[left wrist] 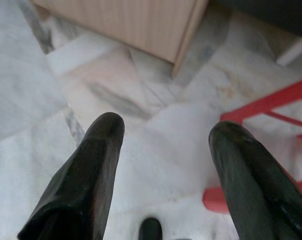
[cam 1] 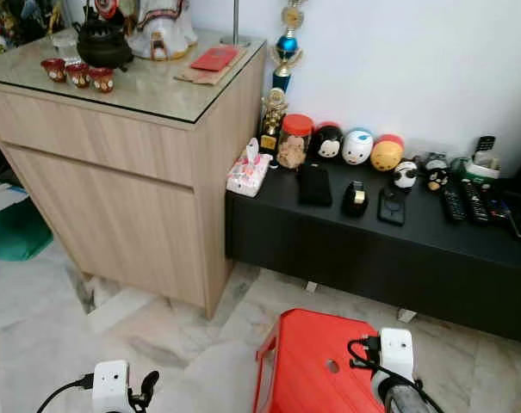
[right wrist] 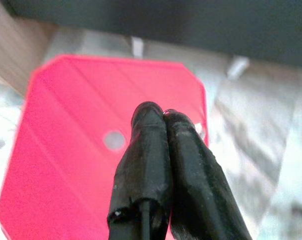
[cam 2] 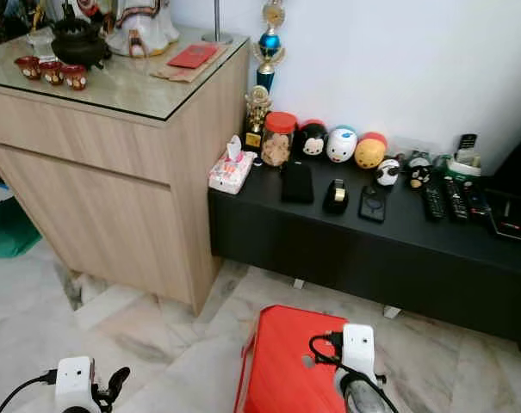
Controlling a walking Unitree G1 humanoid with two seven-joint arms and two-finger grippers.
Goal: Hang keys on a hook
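Hanging low, right gripper point(right wrist: 163, 114) pressed together above red stool point(right wrist: 81, 110).

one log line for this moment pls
phase: pre-grasp | left gripper: open over marble floor | right gripper: shut over red stool | keys, hook: unseen

Glossy marble floor point(cam 1: 36, 344), matt wood cabinet point(cam 1: 114, 198) — glass-topped — smooth red plastic stool point(cam 1: 312, 370).

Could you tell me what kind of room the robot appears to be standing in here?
Probably a living room in a home: a low black media console holding remote controls and small figurines, beside a wooden cabinet with a tea set, on marble flooring.
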